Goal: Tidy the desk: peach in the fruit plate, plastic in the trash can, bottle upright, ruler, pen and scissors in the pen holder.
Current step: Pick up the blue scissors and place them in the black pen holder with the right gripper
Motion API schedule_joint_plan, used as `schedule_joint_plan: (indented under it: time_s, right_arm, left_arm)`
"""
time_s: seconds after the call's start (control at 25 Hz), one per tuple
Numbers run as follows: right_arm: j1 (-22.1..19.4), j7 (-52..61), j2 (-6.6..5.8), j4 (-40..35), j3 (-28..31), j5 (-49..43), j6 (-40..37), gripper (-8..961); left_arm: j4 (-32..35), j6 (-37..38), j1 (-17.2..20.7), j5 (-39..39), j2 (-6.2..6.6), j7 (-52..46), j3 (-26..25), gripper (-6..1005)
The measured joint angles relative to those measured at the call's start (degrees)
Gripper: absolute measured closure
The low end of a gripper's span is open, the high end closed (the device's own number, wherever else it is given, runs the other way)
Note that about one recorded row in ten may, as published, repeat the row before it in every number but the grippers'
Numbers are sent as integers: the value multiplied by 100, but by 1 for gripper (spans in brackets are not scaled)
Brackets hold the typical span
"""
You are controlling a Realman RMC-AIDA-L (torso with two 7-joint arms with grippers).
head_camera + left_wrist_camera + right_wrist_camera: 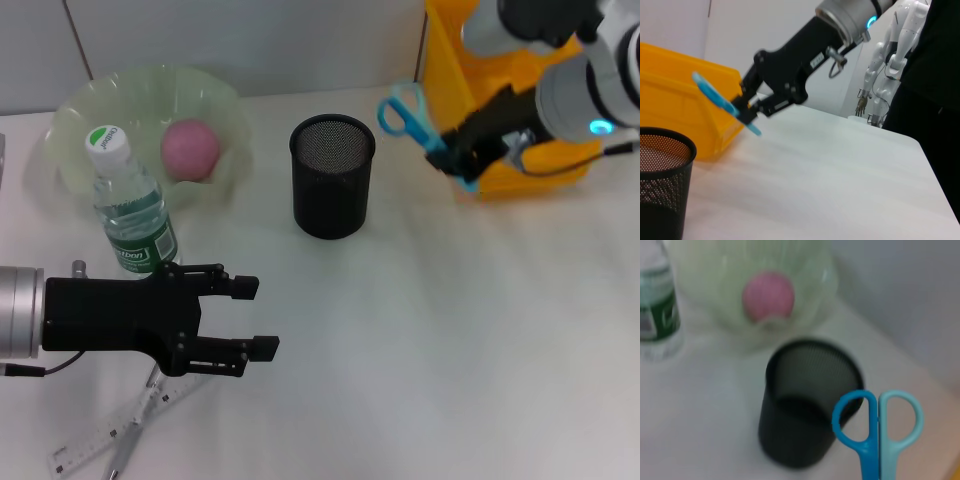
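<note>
On the white desk [450,330], the right gripper [452,152] clamps blue scissors [410,115] by the blades, handles up — held just beside the mesh pen holder [332,176], probably for dropping in. The left gripper [250,318] hangs spread and empty above the ruler [110,432], near the upright bottle [130,205].

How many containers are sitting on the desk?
3: a pale green plate at the far left holding the peach, a black mesh holder in the middle, and a yellow bin at the far right. The bottle aside, none other shows.
</note>
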Motion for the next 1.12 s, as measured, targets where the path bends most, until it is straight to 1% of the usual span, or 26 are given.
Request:
schedule_joint_plan:
  time_s: [0.2,0.28,0.32,0.36,0.44,0.48,0.52,0.6,0.64,0.68,0.72,0.76,0.8,0.84,0.88,0.92,0.96,1.0,1.04,1.08,1.12]
  right_arm:
    - [-89,-300,0,-339,265,604,213,731]
    - [-143,-582,0,-285,378,1078,498,729]
    - [-143,-582,0,-285,378,1078,498,728]
    - [-150,-771,0,-150,404,1365,713,727]
    - [-150,-874,0,-68,415,1502,816,725]
    - [-132,-1068,0,112,436,1754,968,724]
    - [-132,-1068,0,112,436,1754,968,723]
    - [-94,-1300,0,338,445,2002,1149,720]
    - [-75,-1448,0,500,444,2146,1272,719]
    - [-48,-1754,0,788,424,2479,1521,718]
    - [-48,-1754,0,788,424,2479,1521,717]
    - [-26,-1944,0,962,417,2679,1653,716]
    - [57,-2275,0,1314,428,3018,1843,715]
    - [57,-2275,0,1314,428,3018,1843,714]
    - [133,-2490,0,1617,445,3208,1977,713]
    - [133,-2490,0,1617,445,3208,1977,711]
    - [220,-2787,0,1965,447,3465,2152,710]
    - [220,-2787,0,1965,447,3465,2152,709]
    - [253,-2929,0,2121,448,3596,2230,708]
    - [322,-3327,0,2482,449,3947,2355,707]
    - [322,-3327,0,2482,449,3947,2355,706]
  left_arm:
    - [-7,0,1,-1,4,0,-7,224]
    - [-9,0,0,0,4,0,-8,224]
    - [-9,0,-2,0,3,0,-7,224]
    - [-9,0,-4,-1,1,0,-8,224]
    - [-9,0,-7,-1,-1,0,-7,224]
    - [-9,0,-7,0,0,0,-7,224]
    - [-9,0,-8,-1,0,0,-8,224]
    - [-9,0,-8,-1,0,0,-7,224]
    - [-9,0,-8,-1,0,0,-7,224]
    - [-9,0,-6,-1,-1,4,-8,224]
    - [-9,0,-6,-1,-1,4,-8,224]
    - [-17,0,-6,-1,-2,13,-8,224]
    - [-42,1,-5,-1,-7,33,-7,225]
    - [-42,1,-5,-1,-7,33,-7,225]
    - [-58,6,-4,0,-7,37,-7,225]
    - [-58,6,-4,0,-7,37,-7,225]
    - [-59,14,1,0,-4,38,-7,225]
    - [-59,14,1,0,-4,38,-7,225]
    - [-60,16,3,0,-4,39,-7,225]
    - [-61,18,5,0,-4,39,-7,225]
    - [-61,18,5,0,-4,39,-7,225]
